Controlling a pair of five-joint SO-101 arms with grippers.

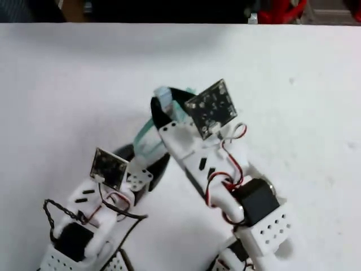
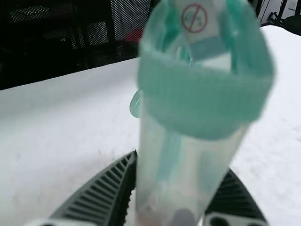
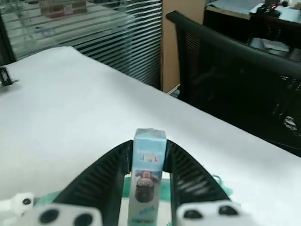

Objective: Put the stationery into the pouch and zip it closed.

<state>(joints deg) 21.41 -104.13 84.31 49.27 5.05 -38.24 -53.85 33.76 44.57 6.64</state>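
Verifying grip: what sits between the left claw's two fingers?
The clear, teal-rimmed pouch stands between the fingers of the left claw, touching both. The left wrist view shows it.

A red crossed-circle sign stands on the small box (image 2: pixel 195 21); its other print cannot be read.

Two white arms, dark claws.
The left arm (image 1: pixel 79 204) and right arm (image 1: pixel 186 144) have white shells, black motor blocks (image 1: pixel 256 203), a square dark circuit board (image 1: pixel 211 107) at each wrist, and loose red and black wires (image 1: pixel 217 183). The left claw (image 2: pixel 181 172) and right claw (image 3: pixel 149 146) have dark ridged fingers on white, screwed mounts.
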